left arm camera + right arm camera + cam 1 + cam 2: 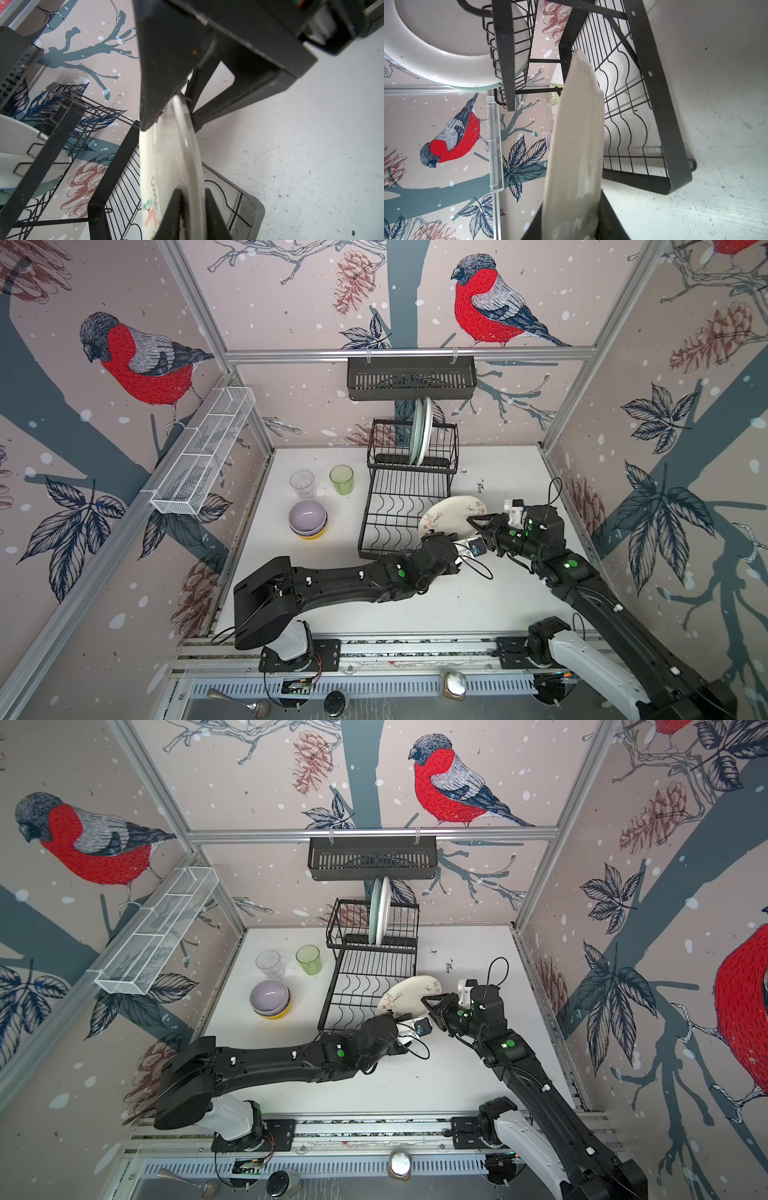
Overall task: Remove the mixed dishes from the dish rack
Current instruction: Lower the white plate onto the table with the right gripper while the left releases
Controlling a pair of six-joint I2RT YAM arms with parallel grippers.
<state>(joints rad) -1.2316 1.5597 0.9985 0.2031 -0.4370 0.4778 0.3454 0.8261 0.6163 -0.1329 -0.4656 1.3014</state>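
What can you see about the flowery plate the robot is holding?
It is a round cream plate with small pink and green flower drawings, glossy like ceramic. It is tilted up over the near right corner of the black dish rack. The left gripper pinches its near rim, the right gripper its right rim.

Cream floral plate (451, 514) tilted on edge at near-right corner of black wire rack (399, 510). Mint plate (415, 439) & white plate (426, 427) upright in upper tier. On table (457, 605) left of rack: clear glass (302, 484), green glass (342, 480), lilac bowl (307, 515) stacked over yellow bowl (311, 536).
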